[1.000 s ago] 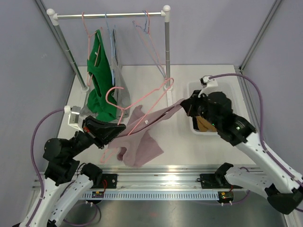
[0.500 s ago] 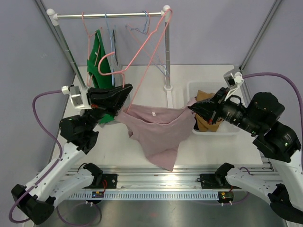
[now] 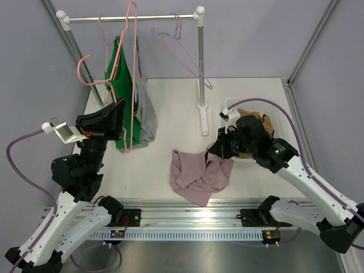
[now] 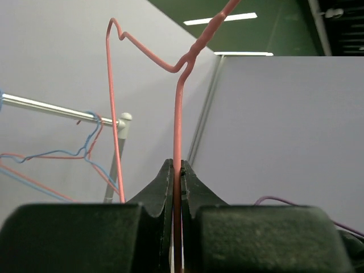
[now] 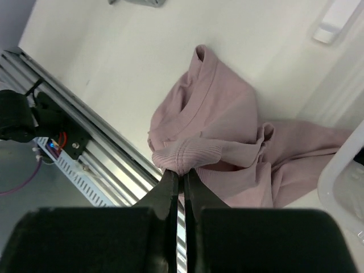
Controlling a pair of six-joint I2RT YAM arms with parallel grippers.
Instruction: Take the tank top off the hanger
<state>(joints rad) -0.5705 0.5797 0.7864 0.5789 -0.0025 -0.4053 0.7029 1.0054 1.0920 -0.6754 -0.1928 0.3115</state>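
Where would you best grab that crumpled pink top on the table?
Pinch a raised ribbed edge of the pink top, coming from above: it lies slumped on the table, so only upstanding folds give the right arm's fingers something to close on.

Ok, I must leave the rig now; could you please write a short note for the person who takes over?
Left gripper: shut on the wire of the pink hanger, held up in front of the rail; its hook looks free, not on the rail.
Right gripper: shut on a fold of the pink tank top, which lies crumpled on the table.
Done: the tank top is off the hanger.
Left: probably only to release the tank top and put the hanger away.
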